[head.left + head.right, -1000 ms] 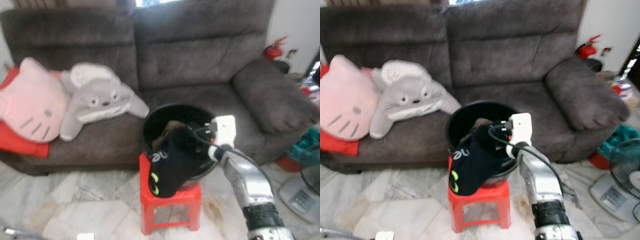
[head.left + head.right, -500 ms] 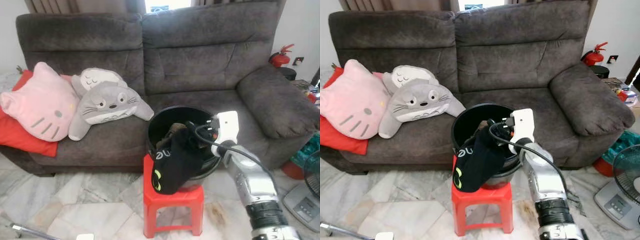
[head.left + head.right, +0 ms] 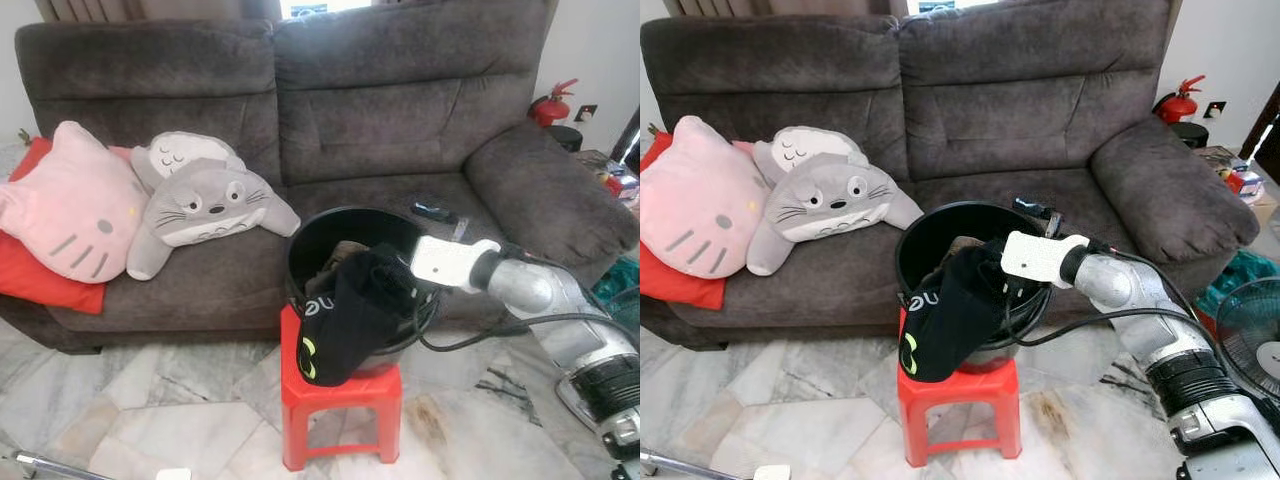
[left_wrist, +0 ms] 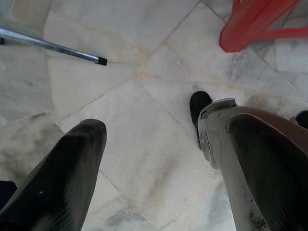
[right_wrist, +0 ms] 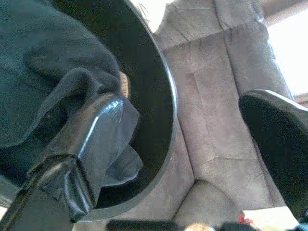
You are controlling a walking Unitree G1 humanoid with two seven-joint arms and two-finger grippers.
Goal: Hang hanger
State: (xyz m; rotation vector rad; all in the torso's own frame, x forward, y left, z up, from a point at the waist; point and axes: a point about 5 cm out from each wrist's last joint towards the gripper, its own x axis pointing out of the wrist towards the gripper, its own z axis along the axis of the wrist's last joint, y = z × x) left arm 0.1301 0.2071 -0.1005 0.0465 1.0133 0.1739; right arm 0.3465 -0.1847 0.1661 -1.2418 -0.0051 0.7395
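A: Entries, left to right. Sofa first?

B: Grey sofa (image 3: 400,110). At its left end, a pink cat cushion (image 3: 65,205) lying on a red cushion (image 3: 40,285); just beside it, a grey plush (image 3: 205,205). Over the seat toward the right arm, a dark finger of the open right gripper.

A: Floor?

B: Marble floor (image 4: 144,159). A metal rod (image 4: 53,47) lies at the left. The left gripper (image 4: 159,163) hangs idle above the tiles, jaws apart, nothing between them.

A: Middle?

B: Red stool (image 3: 340,405) in front of the sofa, carrying a black bucket (image 3: 330,235). A black garment (image 3: 345,320) with pale lettering drapes over the bucket's front rim and hangs down to the stool's seat; more cloth lies inside.

A: Right?

B: Right gripper (image 5: 192,130), reached in from the right to the bucket's mouth. In the right wrist view its jaws stand apart, one finger (image 5: 96,134) pressed into the dark cloth, the other out past the rim. Nothing is clamped.

A: The hanger?

B: Cannot be made out. If one is here, it is buried in the bucket's cloth.

A: Progress?

B: Early, by my judgement. No hanger is held and no rail or hook is in sight. Left to do: find and grip the hanger, lift it free, carry it to a rail, and hook it on.
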